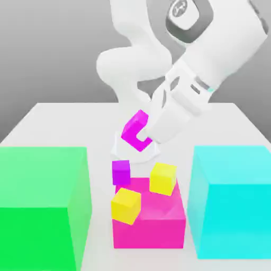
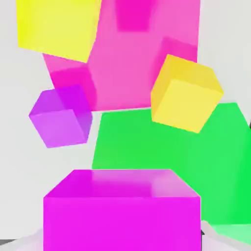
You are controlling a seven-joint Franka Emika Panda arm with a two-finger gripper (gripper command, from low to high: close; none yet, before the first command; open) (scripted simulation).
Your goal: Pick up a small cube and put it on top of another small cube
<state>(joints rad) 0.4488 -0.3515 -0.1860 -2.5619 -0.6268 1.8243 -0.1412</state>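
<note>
Exterior view: the magenta cube (image 1: pixel 136 128) is tilted, held in the gripper (image 1: pixel 142 133), whose fingers are closed against its sides. It is up off the table (image 1: pixel 100 129), and in that view it appears above the purple cube (image 1: pixel 120 172) and apart from it. The hand view also has the magenta cube between the two fingers, with the purple cube well clear of it.

The purple cube is at the corner of the pink block (image 1: pixel 148 233) toward the exterior view's left and the arm; whether it touches the block cannot be told. Near it are two yellow cubes: one (image 1: pixel 126 205) at the block's left side in the exterior view, the other (image 1: pixel 163 179) toward its right, both turned at an angle. On either side of the block stand the big green block (image 1: pixel 37 233) on the exterior view's left and the cyan block (image 1: pixel 233 222) on its right. The white arm (image 1: pixel 211 47) reaches down from behind.
</note>
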